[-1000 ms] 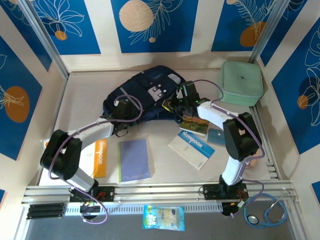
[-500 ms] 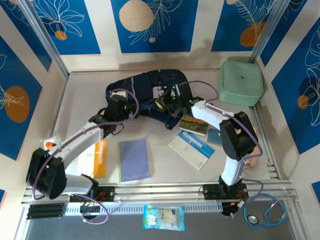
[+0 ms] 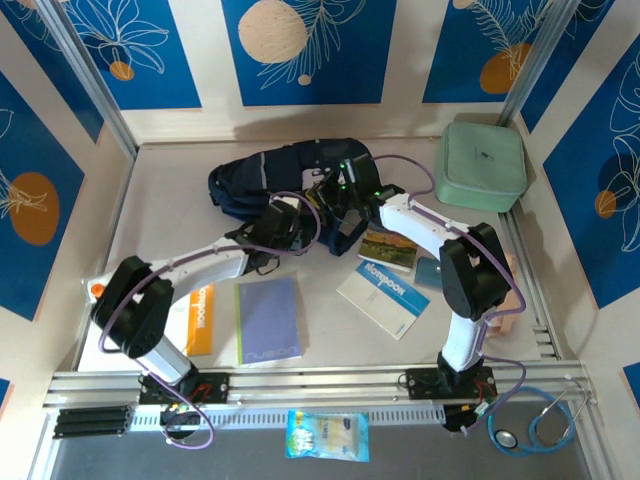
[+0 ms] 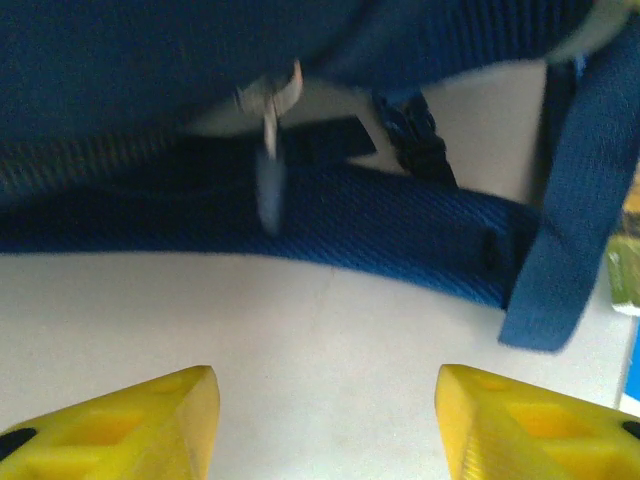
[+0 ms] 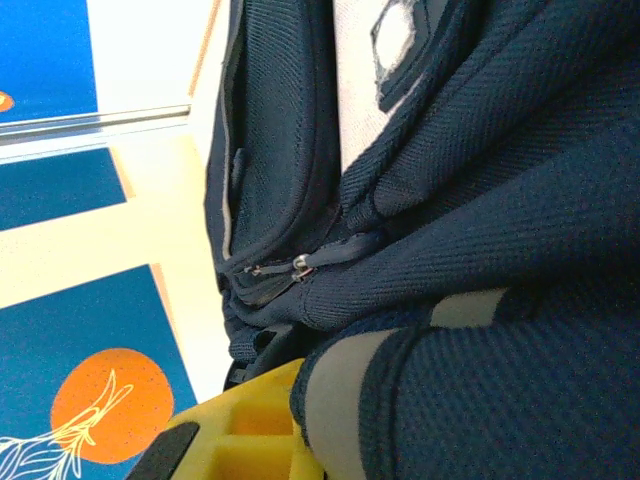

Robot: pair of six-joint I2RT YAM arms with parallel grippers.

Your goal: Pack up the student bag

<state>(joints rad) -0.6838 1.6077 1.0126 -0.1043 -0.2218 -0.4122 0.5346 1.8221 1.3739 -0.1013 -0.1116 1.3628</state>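
right tool [image 3: 337, 196] pinched student bag [image 3: 258, 178] fabric, arm bent leftward; left tool [image 4: 326, 405] sat spread, arm stretched low over surface [image 4: 330, 320].

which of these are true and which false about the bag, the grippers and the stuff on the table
1. The right gripper is shut on the student bag's fabric. True.
2. The left gripper is clamped shut. False: its fingers stand apart over bare table.
3. The pale green case sits at the table's far right corner. True.
4. The purple notebook is inside the bag. False: it lies flat on the table by the left arm.
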